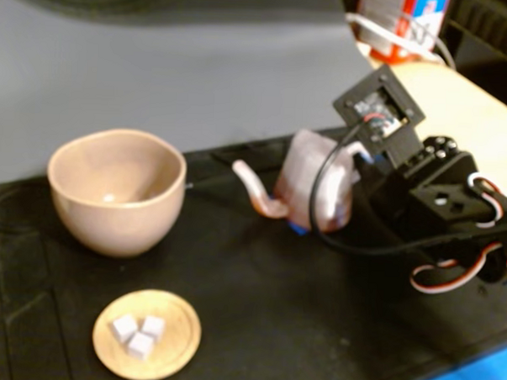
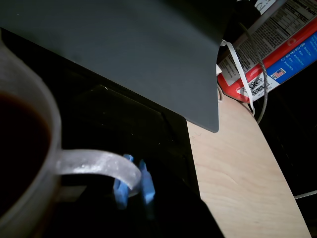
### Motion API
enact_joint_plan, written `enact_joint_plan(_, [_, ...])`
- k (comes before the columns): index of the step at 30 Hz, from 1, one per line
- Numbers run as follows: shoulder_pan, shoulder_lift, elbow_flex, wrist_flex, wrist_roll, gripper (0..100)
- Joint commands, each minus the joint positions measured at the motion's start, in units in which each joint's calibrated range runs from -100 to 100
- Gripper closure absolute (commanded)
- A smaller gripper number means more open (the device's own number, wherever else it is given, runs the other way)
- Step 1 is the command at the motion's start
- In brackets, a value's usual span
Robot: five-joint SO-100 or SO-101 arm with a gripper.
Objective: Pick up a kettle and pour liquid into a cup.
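The pinkish translucent kettle stands near the middle of the black mat, its thin spout pointing left toward the cup. The beige-pink cup sits at the left and looks empty inside. My gripper reaches in from the right, beside the kettle. In the wrist view the kettle fills the left edge with dark liquid inside. Its loop handle runs between the blue fingertips of my gripper, which are closed around it. I cannot tell whether the kettle rests on the mat.
A small wooden dish with three white cubes lies at the front left of the mat. Pale wooden tabletop borders the mat on the right. A red and blue box and cables stand at the back right.
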Motion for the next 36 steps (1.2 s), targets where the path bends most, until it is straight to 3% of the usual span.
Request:
enact_joint_plan(1, [0.05,-1.39,-0.59,-1.34,0.02,100])
enact_joint_plan(7, [-0.78,-16.24,7.04,3.33,-1.19,100])
enact_joint_plan(14, [-4.21,-36.80,8.40,20.63,-0.88,100])
enact_joint_plan(21, [-4.74,-36.29,0.50,28.93,0.70,100])
enact_joint_plan(36, [-8.24,-28.53,-8.21,29.01,0.75,100])
